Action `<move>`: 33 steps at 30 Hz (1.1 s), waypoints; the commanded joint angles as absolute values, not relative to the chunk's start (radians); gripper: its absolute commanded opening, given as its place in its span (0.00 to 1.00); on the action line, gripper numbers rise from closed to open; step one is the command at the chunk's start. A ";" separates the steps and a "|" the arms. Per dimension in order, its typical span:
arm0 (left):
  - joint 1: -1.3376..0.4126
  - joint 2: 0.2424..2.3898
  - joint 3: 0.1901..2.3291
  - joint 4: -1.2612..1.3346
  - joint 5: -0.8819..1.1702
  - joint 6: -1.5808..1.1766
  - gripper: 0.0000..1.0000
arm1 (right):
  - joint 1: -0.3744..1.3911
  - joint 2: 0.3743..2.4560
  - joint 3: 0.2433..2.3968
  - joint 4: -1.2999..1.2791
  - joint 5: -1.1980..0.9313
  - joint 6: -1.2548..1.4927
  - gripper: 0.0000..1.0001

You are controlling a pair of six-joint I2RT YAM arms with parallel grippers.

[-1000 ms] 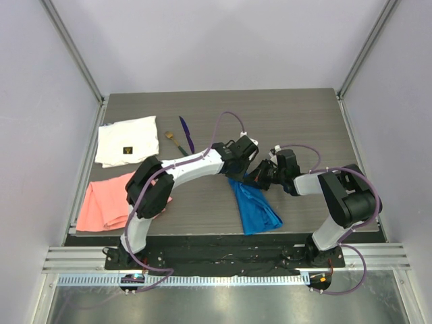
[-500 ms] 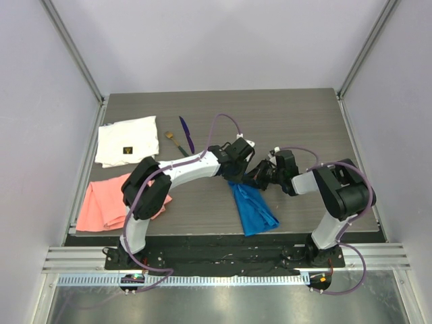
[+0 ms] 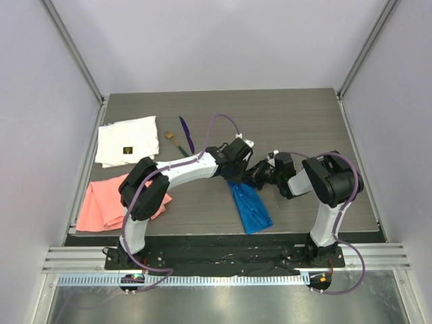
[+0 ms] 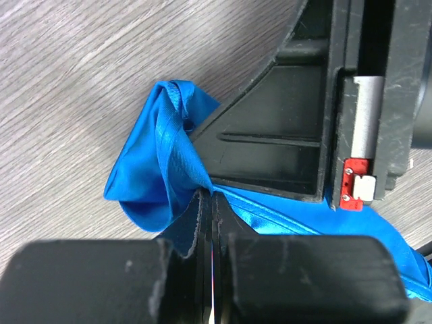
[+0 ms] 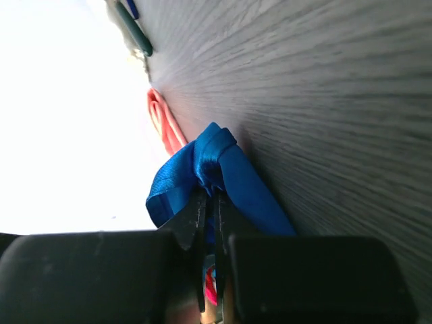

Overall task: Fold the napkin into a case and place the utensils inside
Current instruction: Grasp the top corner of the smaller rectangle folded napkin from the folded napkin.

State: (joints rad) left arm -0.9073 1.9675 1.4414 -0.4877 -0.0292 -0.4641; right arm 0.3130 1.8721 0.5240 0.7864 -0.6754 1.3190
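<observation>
Partly hidden napkin (image 3: pixel 251 208), bunched end pinched by left hand (image 4: pixel 208 197), right hand (image 5: pixel 210 200)

Figure: Items on and around the work surface that are not in use, seen from above.
A white cloth (image 3: pixel 126 140), folded roughly square and bearing a small dark label (image 3: pixel 125 150), lies flat at the far left of the grey wood-grain table (image 3: pixel 290 118). Nearer the front, close beside it, a salmon-pink cloth (image 3: pixel 102 202) lies folded and slightly rumpled along the table's left edge. Pale walls (image 3: pixel 216 40) with metal corner posts (image 3: pixel 73 50) enclose the table on three sides, and an aluminium rail (image 3: pixel 216 260) runs across its near edge.
</observation>
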 commanded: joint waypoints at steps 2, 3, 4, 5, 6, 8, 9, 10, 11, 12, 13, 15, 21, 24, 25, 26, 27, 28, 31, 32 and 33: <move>-0.914 1.934 1.445 -0.433 0.029 -0.469 0.00 | 0.341 1.908 0.480 1.052 -0.649 1.483 0.04; -0.914 1.939 1.447 -0.439 0.031 -0.471 0.00 | 0.341 1.926 0.468 1.107 -0.649 1.514 0.04; -0.914 1.953 1.456 -0.443 0.034 -0.472 0.00 | 0.334 1.943 0.463 1.159 -0.646 1.552 0.04; -0.914 1.957 1.457 -0.449 0.035 -0.474 0.00 | 0.337 1.997 0.465 1.258 -0.644 1.624 0.05; -0.914 1.957 1.453 -0.451 0.034 -0.477 0.00 | 0.342 2.017 0.472 1.313 -0.646 1.661 0.05; -0.914 1.957 1.447 -0.463 0.012 -0.483 0.00 | 0.351 2.058 0.480 1.385 -0.646 1.693 0.05; -0.914 1.959 1.448 -0.472 0.006 -0.482 0.00 | 0.350 2.057 0.477 1.382 -0.643 1.678 0.05; -0.914 1.957 1.447 -0.480 -0.020 -0.471 0.00 | 0.350 2.053 0.474 1.337 -0.637 1.660 0.05; -0.914 1.956 1.444 -0.483 -0.040 -0.471 0.01 | 0.351 2.046 0.471 1.310 -0.634 1.608 0.05; -0.913 1.954 1.442 -0.488 -0.049 -0.468 0.07 | 0.351 2.031 0.471 1.283 -0.634 1.585 0.05; -0.910 1.951 1.442 -0.486 -0.054 -0.468 0.11 | 0.354 2.023 0.469 1.235 -0.632 1.559 0.06; -0.899 1.951 1.448 -0.489 -0.051 -0.469 0.23 | 0.353 2.010 0.465 1.194 -0.632 1.501 0.07; -0.876 1.922 1.471 -0.509 -0.078 -0.460 0.45 | 0.353 2.026 0.463 1.157 -0.646 1.451 0.07; -0.867 1.859 1.442 -0.499 -0.089 -0.463 0.47 | 0.354 2.034 0.466 1.158 -0.647 1.447 0.07; -0.864 1.847 1.434 -0.499 -0.089 -0.469 0.46 | 0.354 2.031 0.468 1.155 -0.649 1.440 0.07; -0.853 1.835 1.415 -0.500 -0.077 -0.472 0.44 | 0.354 2.029 0.472 1.144 -0.647 1.436 0.07; -0.845 1.818 1.404 -0.492 -0.060 -0.488 0.39 | 0.356 2.025 0.476 1.132 -0.647 1.425 0.07; -0.838 1.815 1.394 -0.498 -0.049 -0.497 0.35 | 0.356 2.020 0.479 1.111 -0.646 1.414 0.08; -0.822 1.804 1.355 -0.497 -0.055 -0.515 0.23 | 0.362 2.002 0.491 1.071 -0.638 1.401 0.11; -0.819 1.801 1.324 -0.474 -0.052 -0.518 0.20 | 0.362 1.997 0.497 1.063 -0.638 1.396 0.11; -0.816 1.799 1.312 -0.462 -0.049 -0.518 0.16 | 0.362 1.996 0.499 1.060 -0.637 1.393 0.12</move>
